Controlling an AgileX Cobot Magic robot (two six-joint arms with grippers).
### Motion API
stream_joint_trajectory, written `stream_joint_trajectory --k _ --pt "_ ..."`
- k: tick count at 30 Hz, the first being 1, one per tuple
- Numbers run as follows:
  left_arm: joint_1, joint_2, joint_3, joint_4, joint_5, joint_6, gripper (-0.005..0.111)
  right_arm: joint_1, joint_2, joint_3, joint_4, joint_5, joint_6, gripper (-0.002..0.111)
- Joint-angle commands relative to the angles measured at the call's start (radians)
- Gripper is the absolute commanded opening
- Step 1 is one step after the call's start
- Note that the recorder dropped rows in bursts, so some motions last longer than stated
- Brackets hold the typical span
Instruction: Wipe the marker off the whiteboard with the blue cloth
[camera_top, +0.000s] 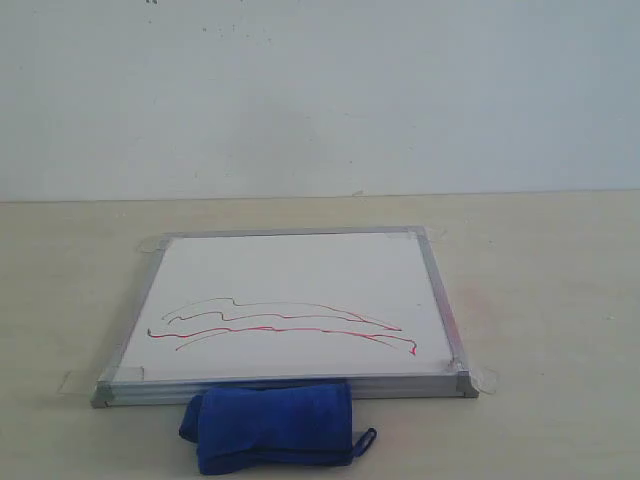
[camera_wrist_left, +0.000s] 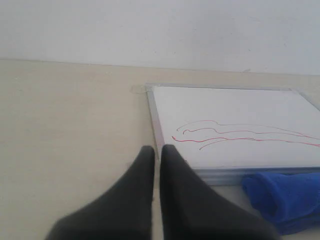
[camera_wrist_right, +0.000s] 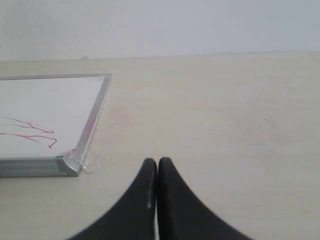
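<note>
The whiteboard (camera_top: 300, 270) lies flat on the table, silver-framed, with grey corner pieces. Wavy red marker lines (camera_top: 280, 322) run across its near half; they also show in the left wrist view as marker lines (camera_wrist_left: 240, 135) and at the board's corner as marker lines (camera_wrist_right: 30, 131). The blue cloth (camera_top: 268, 425) lies bunched on the table against the board's near edge, its loop to the right. Neither gripper shows in the exterior view. My left gripper (camera_wrist_left: 158, 150) is shut and empty, by the board's left edge, the blue cloth (camera_wrist_left: 282, 197) off to its side. My right gripper (camera_wrist_right: 157, 162) is shut, empty, beside the board's right corner (camera_wrist_right: 70, 162).
The table (camera_top: 540, 280) is a pale wood surface running to a white wall (camera_top: 320, 90) behind. Clear tape tabs (camera_top: 488, 378) hold the board's corners to the table.
</note>
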Motion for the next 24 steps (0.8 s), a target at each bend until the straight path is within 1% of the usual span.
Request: stream_joint_trajectory --k 1,19,22,24 --pt "0.003 -0.004 0.004 0.006 -0.001 -0.001 0.004 -0.007 -0.005 -0.001 0.001 -0.006 -0.004 0.000" --pt "0.003 -0.004 0.004 0.006 -0.001 -0.001 0.004 -0.007 -0.005 -0.001 0.001 -0.006 -0.004 0.000" --pt "0.003 -0.004 0.004 0.006 -0.001 -0.001 0.004 -0.007 -0.005 -0.001 -0.009 -0.046 -0.043 0.000" --pt "0.003 -0.004 0.004 0.006 -0.001 -0.001 0.004 -0.007 -0.005 -0.001 -0.005 -0.108 -0.052 0.000"
